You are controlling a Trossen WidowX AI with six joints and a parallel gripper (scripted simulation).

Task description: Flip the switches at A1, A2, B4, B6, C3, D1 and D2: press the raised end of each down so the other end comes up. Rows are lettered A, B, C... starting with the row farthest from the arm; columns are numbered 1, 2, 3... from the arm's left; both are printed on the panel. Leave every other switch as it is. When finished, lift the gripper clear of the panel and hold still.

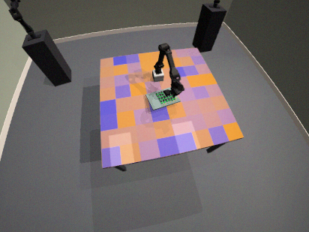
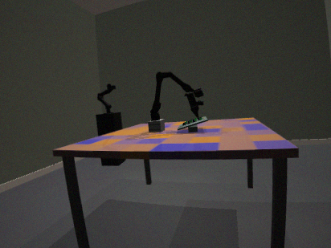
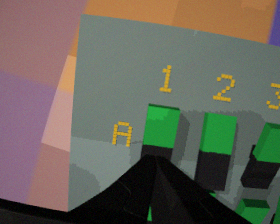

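Note:
The grey-green switch panel (image 1: 151,100) (image 2: 193,124) (image 3: 113,53) rests tilted on the patchwork table. In the wrist view, switch A1 (image 3: 161,125) and switch A2 (image 3: 219,136) show green far halves and dark near halves, below the yellow column numbers. Switch A3 (image 3: 268,153) is at the right edge. My gripper (image 1: 171,94) (image 2: 197,117) (image 3: 153,165) is shut with nothing between the fingers. Its tips are at the dark near end of A1; I cannot tell whether they touch it. The rows nearer the arm are mostly hidden behind the fingers.
The arm's base block (image 1: 157,75) (image 2: 156,125) stands on the table behind the panel. Two black pedestals (image 1: 46,55) (image 1: 209,22) with camera arms stand on the floor beyond the table; one shows in the exterior view (image 2: 108,124).

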